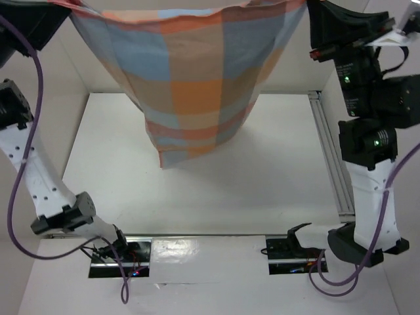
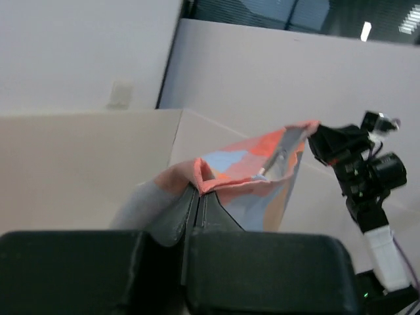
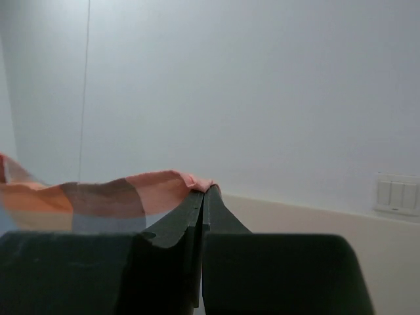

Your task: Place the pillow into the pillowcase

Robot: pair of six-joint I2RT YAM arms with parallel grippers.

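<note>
The checked pillowcase (image 1: 190,79) hangs in the air above the white table (image 1: 262,190), stretched between both raised arms, its lower corner dangling over the table's middle. My left gripper (image 2: 199,187) is shut on a pink-orange edge of the pillowcase (image 2: 262,177). In the right wrist view my right gripper (image 3: 203,190) is likewise shut on a hem of the pillowcase (image 3: 98,197). In the top view the right gripper (image 1: 314,8) sits at the cloth's top right corner. The left one is cut off at the top left. The pillow is out of view.
An aluminium rail (image 1: 331,157) runs along the table's right side. White walls enclose the table at the back and sides. Two cut-outs with cables (image 1: 118,252) lie by the arm bases. The right arm (image 2: 361,170) shows in the left wrist view.
</note>
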